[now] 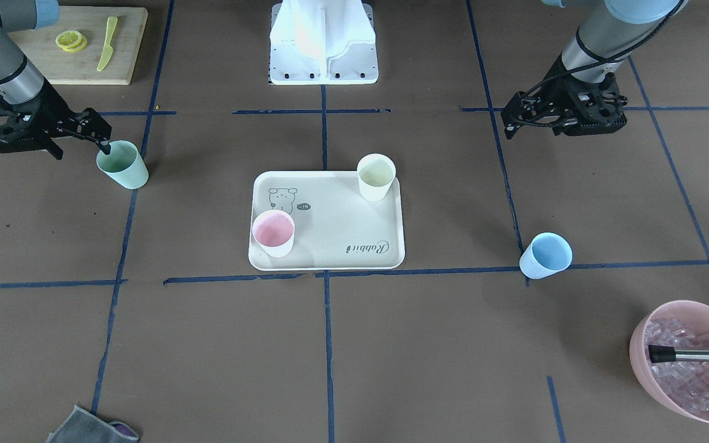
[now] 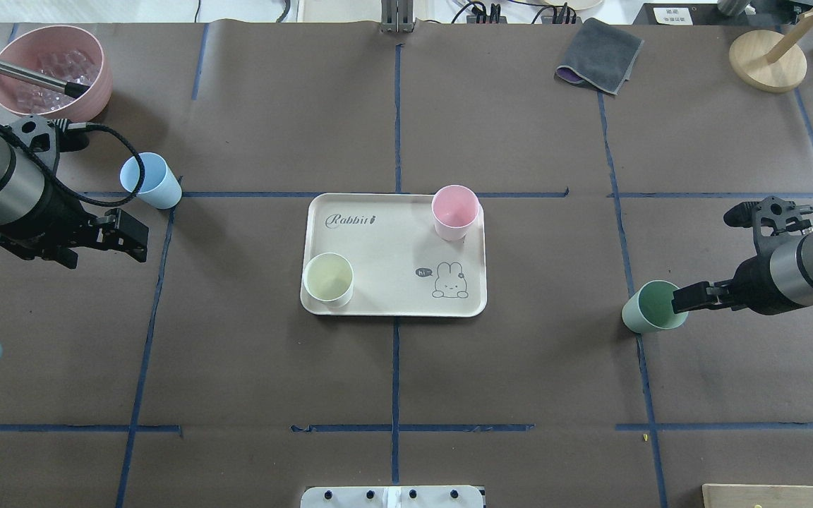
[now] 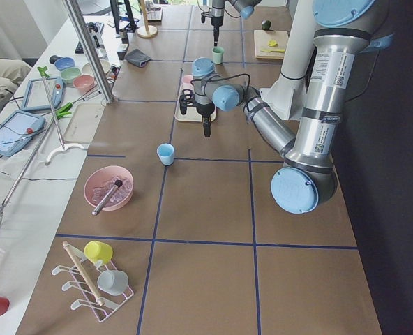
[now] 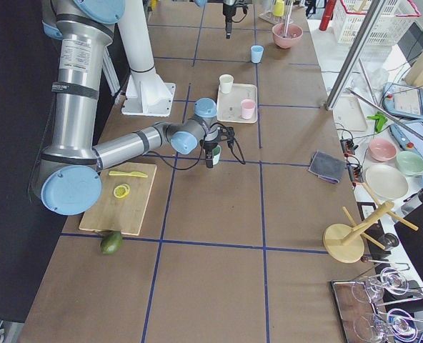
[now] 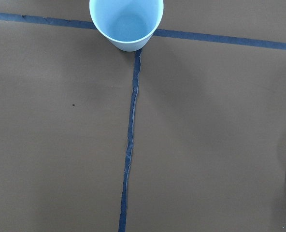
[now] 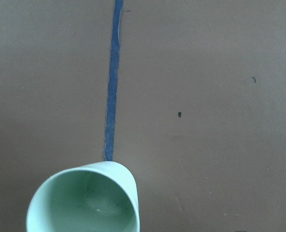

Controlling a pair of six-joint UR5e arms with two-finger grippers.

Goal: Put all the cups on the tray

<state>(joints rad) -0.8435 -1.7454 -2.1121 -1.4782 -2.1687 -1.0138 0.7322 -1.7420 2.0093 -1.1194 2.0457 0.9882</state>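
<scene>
Two cups already stand on the tray (image 2: 392,247): the pink cup (image 2: 455,212) at its upper right corner and the cream cup (image 2: 328,279) at its lower left in the overhead view. The green cup (image 2: 650,308) sits on the table at the right of that frame. The right gripper (image 2: 685,299) has its tips at the rim, but it is wide open and they do not pinch the wall. The blue cup (image 2: 152,181) waits at upper left, near the left gripper (image 2: 131,236), which holds nothing and is wide open. The step in hand looks like picking up the green cup. Next comes a firm hold, a lift and a carry to bare tray.
</scene>
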